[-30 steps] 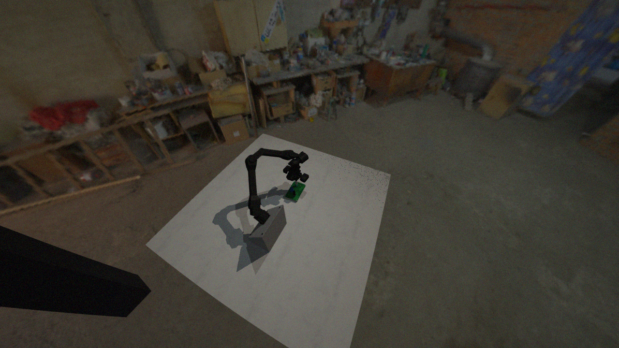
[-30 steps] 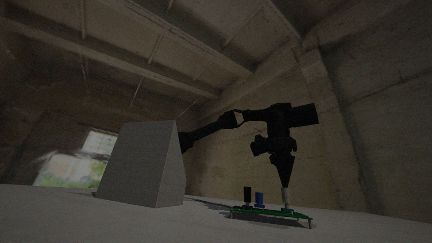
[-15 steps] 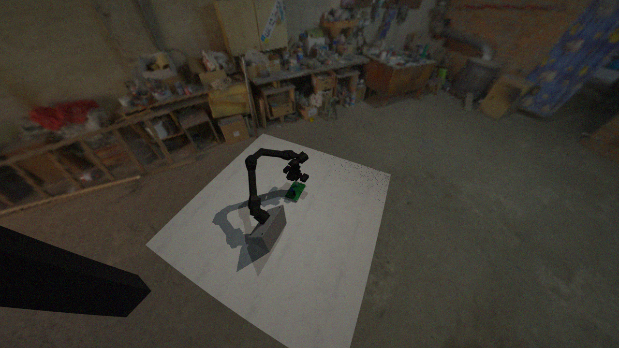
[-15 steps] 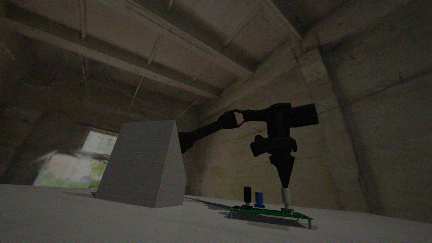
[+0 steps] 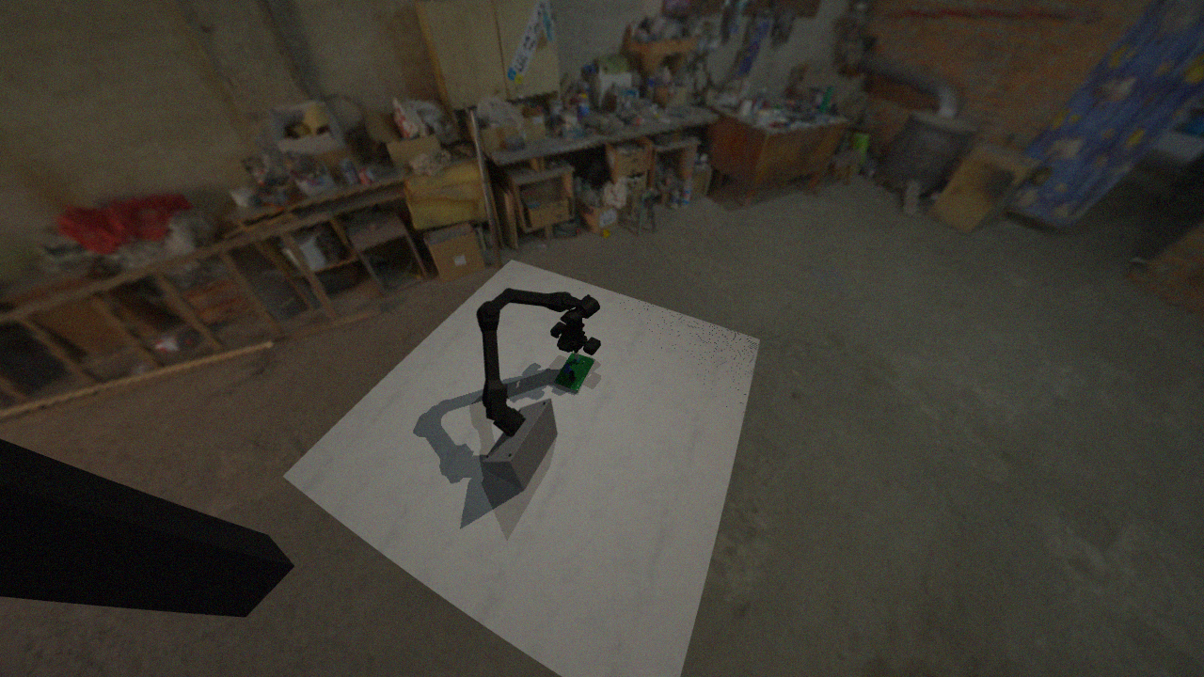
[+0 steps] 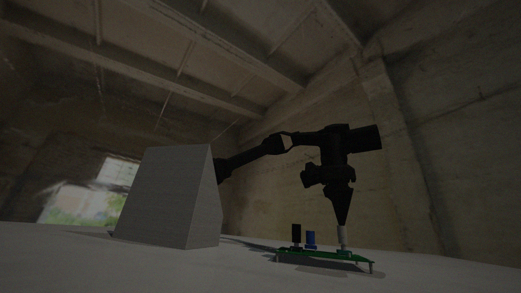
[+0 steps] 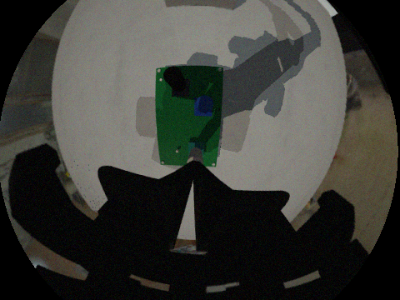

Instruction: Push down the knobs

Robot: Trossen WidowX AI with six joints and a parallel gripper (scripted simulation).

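The green circuit board (image 5: 578,369) (image 6: 320,253) (image 7: 171,125) stands on short legs. A light grey knob (image 6: 341,235) (image 7: 196,154) stands upright over a teal potentiometer (image 6: 343,251), with a stretch of shaft showing between them. A black knob (image 6: 296,233) (image 7: 173,76) stands at the other end, with a short gap of shaft above its dark potentiometer (image 6: 296,248). A blue knob (image 6: 309,237) (image 7: 204,104) sits low on its blue potentiometer. My gripper (image 6: 341,224) (image 7: 195,164) is shut and empty; its tips are at the top of the grey knob, apparently touching it.
A grey wedge-shaped block (image 5: 526,446) (image 6: 167,196) stands at the arm's base, on the white table top (image 5: 640,471) (image 6: 109,262). The black and blue knobs rise from the board on the base side of my fingers. A dark beam (image 5: 126,539) shows at the lower left of the top view.
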